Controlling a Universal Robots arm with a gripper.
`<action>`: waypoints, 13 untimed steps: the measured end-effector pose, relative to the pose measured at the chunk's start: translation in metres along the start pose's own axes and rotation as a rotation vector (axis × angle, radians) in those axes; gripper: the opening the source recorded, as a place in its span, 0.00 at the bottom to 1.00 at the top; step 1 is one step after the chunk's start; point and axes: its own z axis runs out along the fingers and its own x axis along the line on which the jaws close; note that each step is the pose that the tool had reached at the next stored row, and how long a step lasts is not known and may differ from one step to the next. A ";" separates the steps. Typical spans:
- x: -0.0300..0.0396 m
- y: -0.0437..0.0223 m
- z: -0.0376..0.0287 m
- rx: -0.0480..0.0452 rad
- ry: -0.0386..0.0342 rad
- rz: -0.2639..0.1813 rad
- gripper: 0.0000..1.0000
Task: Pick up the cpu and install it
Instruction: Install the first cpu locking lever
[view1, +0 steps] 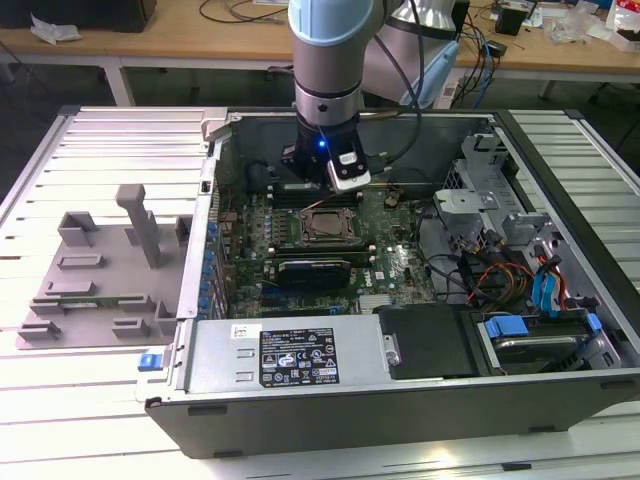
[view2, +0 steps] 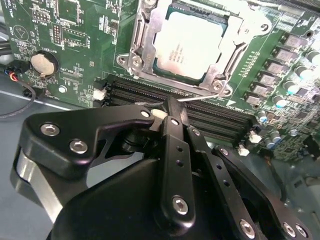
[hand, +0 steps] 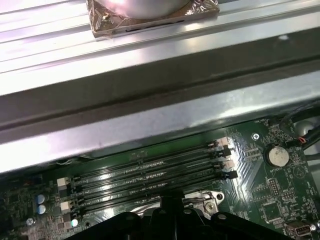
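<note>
- The worktop (view1: 60, 420) is a pale slatted surface, and an open computer case (view1: 400, 400) lies on its side on it.
- A grey plastic tray with slotted blocks (view1: 100, 270) sits on the worktop at the exterior view's left of the case, just beside it.
- The robot arm (view1: 330, 60) comes straight down into the case, over the green motherboard (view1: 390, 265).
- Pretty big silver power supply (view1: 290, 355) runs along the near edge of the case, with a blue-handled drive bay (view1: 520, 335) off to the exterior view's right.
- The hand (view2: 170, 107) hangs over the row of black memory slots (view2: 200, 112), fingers pinched together with nothing between them.
- The cpu (view2: 187, 45) is already sitting in its socket frame (view2: 142, 45), silver top plate facing up, just beside the memory slots and apart from the hand.
- Small stuff: a round coin battery (view2: 42, 63) on the board, off to the side of the socket.
</note>
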 end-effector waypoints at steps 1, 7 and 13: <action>-0.0003 0.0006 0.0010 0.0000 -0.0008 0.004 0.11; -0.0085 0.0014 0.0075 0.0007 -0.0053 0.027 0.11; -0.0141 0.0021 0.0113 0.0013 -0.0080 0.041 0.11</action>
